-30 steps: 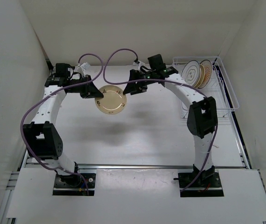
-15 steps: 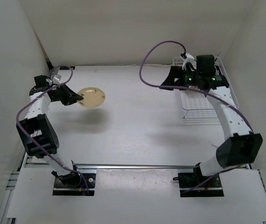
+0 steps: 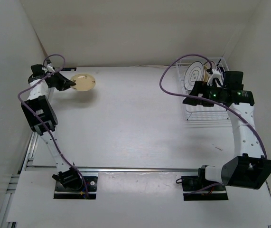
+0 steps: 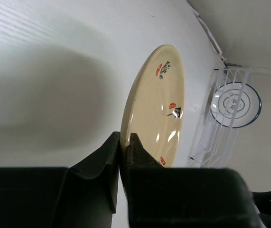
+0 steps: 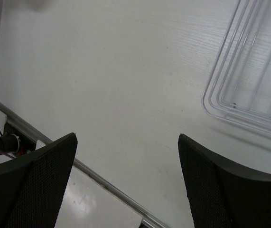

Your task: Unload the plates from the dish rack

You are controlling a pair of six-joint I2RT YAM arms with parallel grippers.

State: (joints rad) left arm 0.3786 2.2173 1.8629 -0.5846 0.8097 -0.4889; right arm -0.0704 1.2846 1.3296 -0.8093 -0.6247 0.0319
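Far back-left, left claw pinches cream plate.

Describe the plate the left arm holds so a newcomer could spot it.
Over the far left corner of the pale table, the left gripper pinches the rim of a round cream-yellow plate with red marks. Another visible plate, white with dark rings, stands in the white wire rack.
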